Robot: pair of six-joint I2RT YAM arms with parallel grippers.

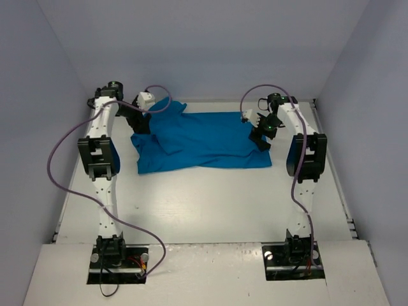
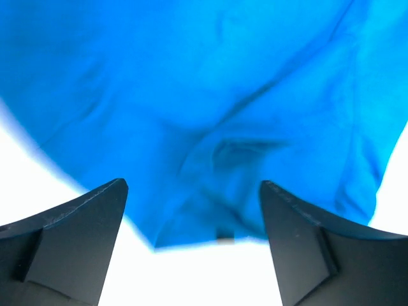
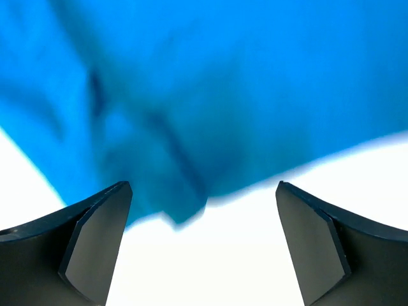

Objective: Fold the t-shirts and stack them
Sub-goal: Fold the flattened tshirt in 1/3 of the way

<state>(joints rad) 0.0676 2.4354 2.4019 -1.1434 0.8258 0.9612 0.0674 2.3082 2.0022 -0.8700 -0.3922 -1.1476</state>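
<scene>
**So, both sets of jaws wide open at the teal t-shirt**

Okay, quick rundown. The teal-blue t-shirt [image 1: 210, 143] is lying on the white table [image 1: 210, 210], in the far half, closer to the far edge than the near one. It's roughly centred between the left and right edges. It's mostly spread out flat, but the end toward the far-left corner is rumpled, with a lump of fabric folded over on itself. The near hem looks fairly straight.

The left arm [image 1: 102, 150] reaches up along the left edge, and its jaws sit at the shirt's left end, right by that rumpled bit. From the left wrist camera the two dark fingers [image 2: 70, 242] stand wide apart with nothing pinched between them. Creased blue cloth fills most of the view beyond them, and a strip of bare table shows between the tips.

The right arm [image 1: 306, 156] is pretty much the mirror image along the right edge, with its jaws at the shirt's right end. On the right wrist camera the fingers [image 3: 70, 248] are spread wide too, holding nothing. The shirt's edge runs across just past them, with white table below it. That view is blurry, so I honestly can't tell if the tips touch the cloth.

A purple cable [image 1: 60, 159] loops off each arm.
</scene>
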